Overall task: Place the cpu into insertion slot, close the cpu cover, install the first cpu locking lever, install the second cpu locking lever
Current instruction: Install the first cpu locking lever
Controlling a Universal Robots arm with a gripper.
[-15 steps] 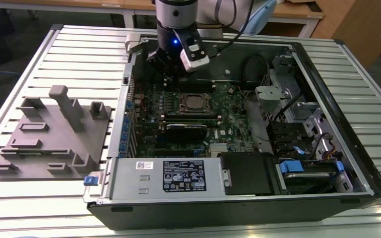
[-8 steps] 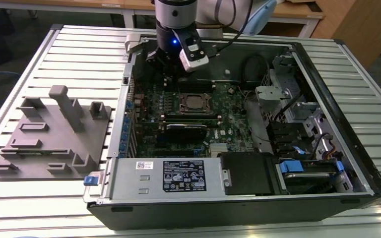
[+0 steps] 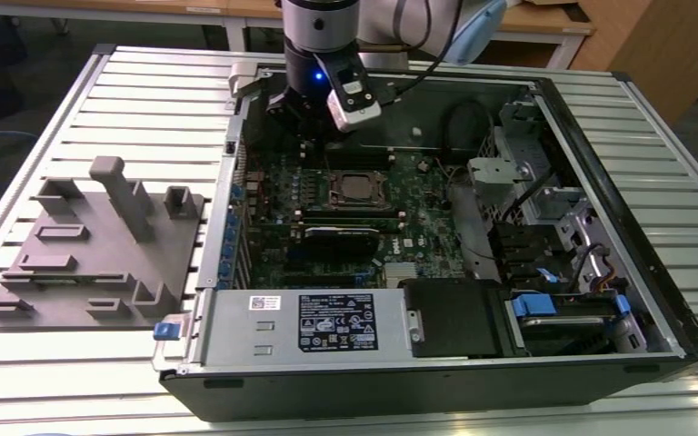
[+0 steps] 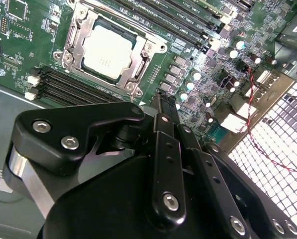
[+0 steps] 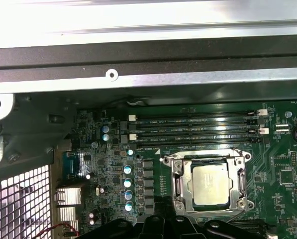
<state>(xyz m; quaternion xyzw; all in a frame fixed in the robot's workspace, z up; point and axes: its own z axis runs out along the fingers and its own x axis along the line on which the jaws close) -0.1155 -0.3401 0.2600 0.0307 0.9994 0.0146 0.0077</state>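
Exterior view: open computer case (image 3: pixel 676 300) lies on a slatted table (image 3: pixel 689 118), green board (image 3: pixel 422 227) facing up, grey moulded fixture (image 3: pixel 94 245) on the table at the exterior view's left. The arm (image 3: pixel 319 36) comes down into the case over the far part of the board. The cpu (image 3: pixel 356 187) sits in the insertion slot (image 3: pixel 332 189) near the board's middle, just on the near side of the arm's wrist. Second wrist view: gripper (image 4: pixel 164 102) has its fingers pressed together with nothing pinched between them. It hangs above the board near the socket, apart from it, not touching chip or frame. In both wrist views the silver-grey top of the chip lies flat and square in the socket. The cpu cover (image 4: pixel 81 37) lies down around it, chip showing through the window. A thin metal rod (image 5: pixel 203 152) runs along one edge of the frame in the first wrist view; can't tell whether it is latched. Black memory slots (image 5: pixel 198 127) run parallel just beside the socket, between it and the case wall.
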